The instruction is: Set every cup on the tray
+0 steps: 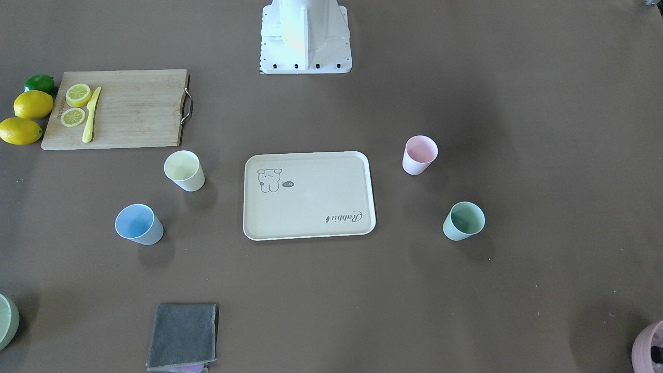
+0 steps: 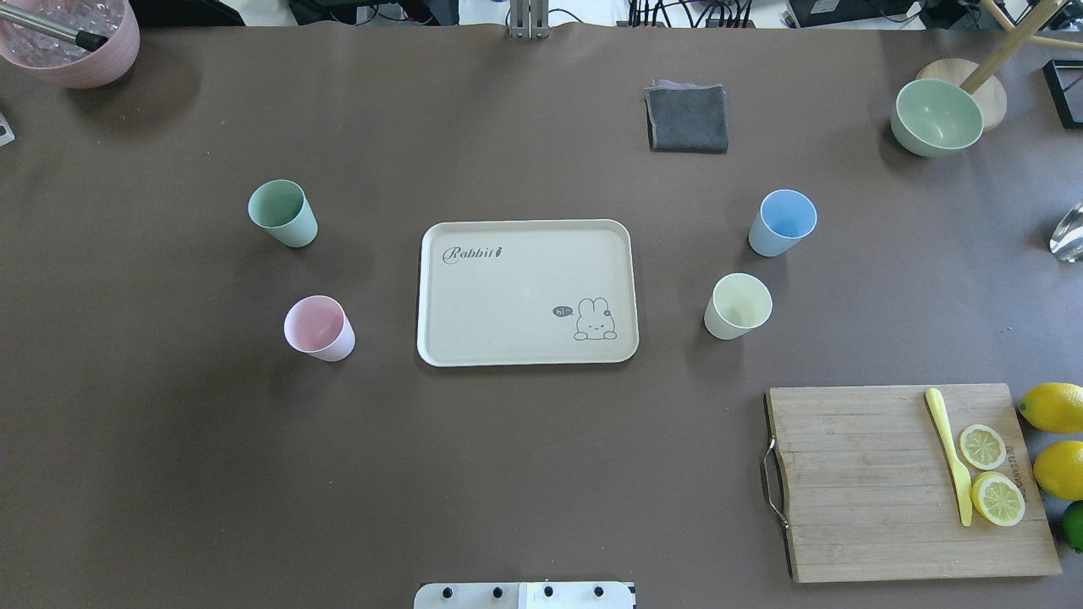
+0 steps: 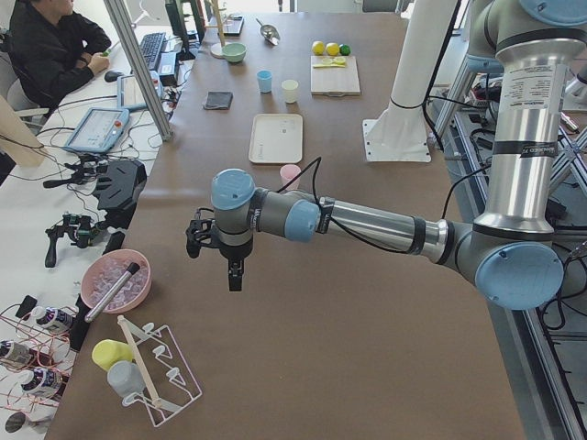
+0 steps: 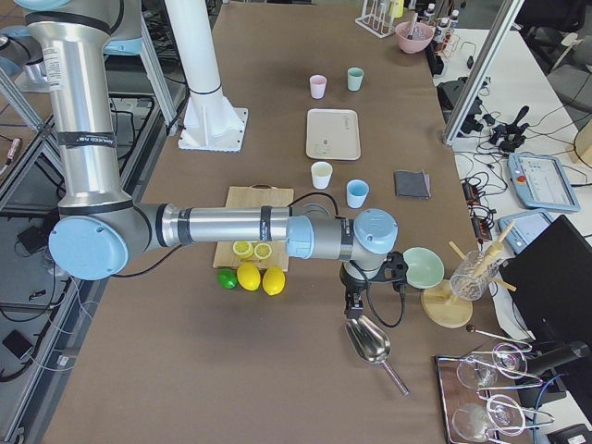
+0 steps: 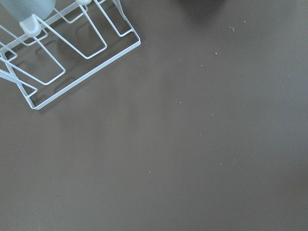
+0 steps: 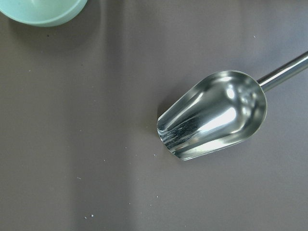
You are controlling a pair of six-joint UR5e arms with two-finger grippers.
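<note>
Cream plastic, smooth and matte, makes up the tray (image 2: pixel 508 296). It is a rounded-corner rectangle with a raised rim, lying flat at the centre of the overhead view on the brown table cover (image 2: pixel 338 474). A grey rabbit drawing sits in its lower right corner and "Rabbit" script in its upper left.

Four tapered, handleless cups stand upright on the cover, all off the tray. The mint green cup (image 2: pixel 283 213) is above the pink cup (image 2: pixel 319 328) to the tray's left. The blue cup (image 2: pixel 783 222) is above the pale yellow cup (image 2: pixel 738 305) to its right. Each stands apart from the tray and from its neighbour.

At the lower right, a wooden cutting board (image 2: pixel 854 482) carries two lemon slices (image 2: pixel 997 498) and a slim yellow knife (image 2: pixel 952 457). A folded grey cloth (image 2: pixel 687 118) lies above the tray. A round pale green bowl (image 2: pixel 936 117) sits at the upper right and a mauve pot (image 2: pixel 72 42) in the upper left corner.

The left gripper (image 3: pixel 236 270) shows only in the exterior left view, pointing down over bare cover near a white wire rack (image 3: pixel 156 376). Whether its jaws are apart cannot be told. The right gripper (image 4: pixel 354 301) shows only in the exterior right view, low in the frame above a shiny steel scoop (image 6: pixel 214 115). Its jaws cannot be judged either.
</note>
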